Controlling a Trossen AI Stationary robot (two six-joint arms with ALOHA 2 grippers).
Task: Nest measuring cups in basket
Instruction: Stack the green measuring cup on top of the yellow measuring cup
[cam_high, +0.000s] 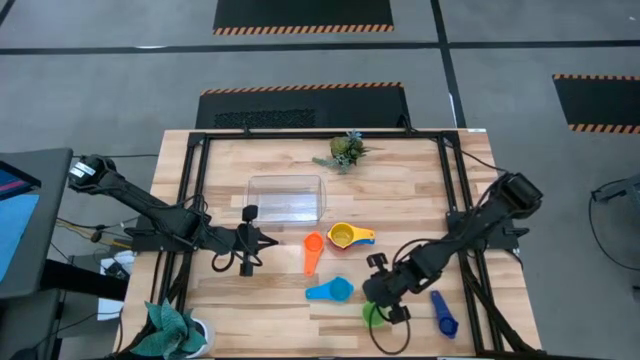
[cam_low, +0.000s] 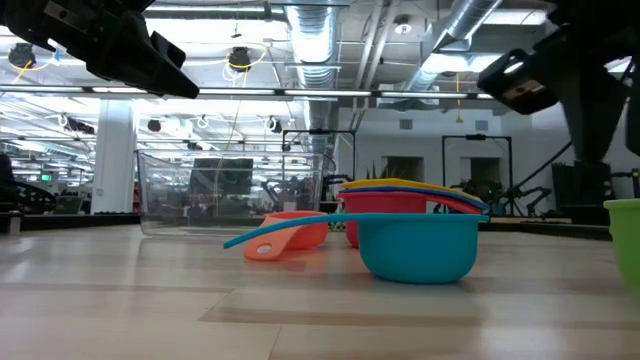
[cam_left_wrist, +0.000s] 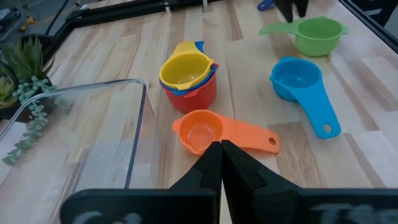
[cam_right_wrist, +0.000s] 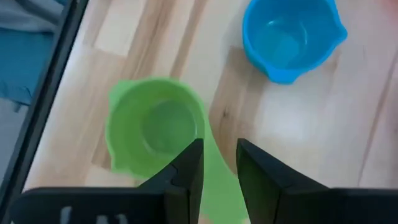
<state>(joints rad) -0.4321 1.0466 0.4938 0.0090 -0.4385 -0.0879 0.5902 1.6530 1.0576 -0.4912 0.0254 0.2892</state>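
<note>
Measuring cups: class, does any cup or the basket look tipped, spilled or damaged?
Nothing stands out. The measuring cups sit upright on the table, none yet inside the clear basket, which stands level and empty.

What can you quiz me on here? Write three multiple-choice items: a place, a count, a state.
1. Where is the green cup?
A. in the basket
B. on the table below the right gripper
C. stacked on the red cup

2. How many cups lie in the basket?
A. none
B. two
C. four

3. How are the left gripper's fingers?
A. shut, empty
B. wide open
C. clamped on the orange cup

Answers:
1 B: the green cup sits on the wood under the right gripper.
2 A: the basket holds nothing.
3 A: the left gripper shows its fingers pressed together.
</note>
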